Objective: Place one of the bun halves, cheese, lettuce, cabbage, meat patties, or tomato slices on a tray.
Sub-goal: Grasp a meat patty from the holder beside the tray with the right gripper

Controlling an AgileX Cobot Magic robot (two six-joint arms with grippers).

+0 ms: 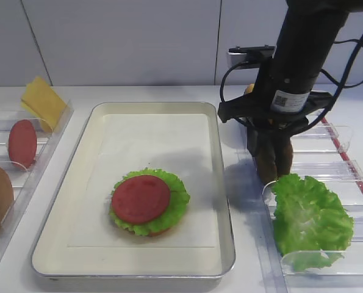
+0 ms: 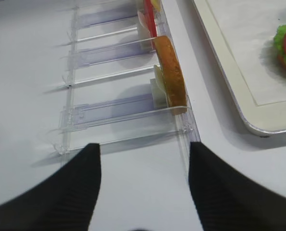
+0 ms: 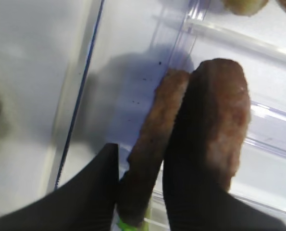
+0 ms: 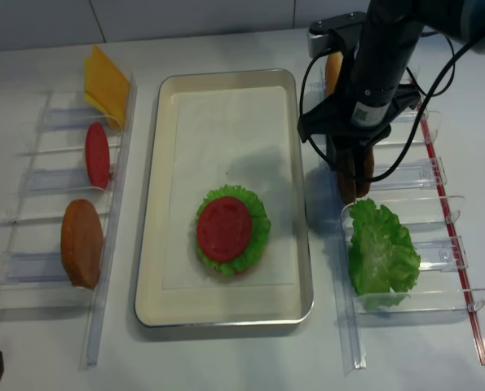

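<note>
My right gripper [image 1: 270, 160] reaches down into the right-hand clear rack [image 1: 327, 174], where two dark-brown meat patties stand on edge. In the right wrist view its black fingers [image 3: 97, 192] stand open on both sides of the nearer, thinner patty [image 3: 157, 130]; the other patty [image 3: 227, 110] stands just behind the right finger. The tray [image 1: 132, 107] lies in the middle and holds a stack: a bun base, a lettuce leaf [image 1: 176, 207] and a tomato slice [image 1: 140, 198] on top. My left gripper [image 2: 143, 147] hangs open over bare table beside the left rack, holding nothing.
The left rack [image 4: 103, 269] holds a cheese slice [image 1: 42, 101], a tomato slice [image 1: 22, 143] and a bun half [image 2: 171, 72]. A large lettuce leaf [image 1: 309, 217] fills the right rack's near slots. Another bun [image 4: 333, 73] stands behind the right arm.
</note>
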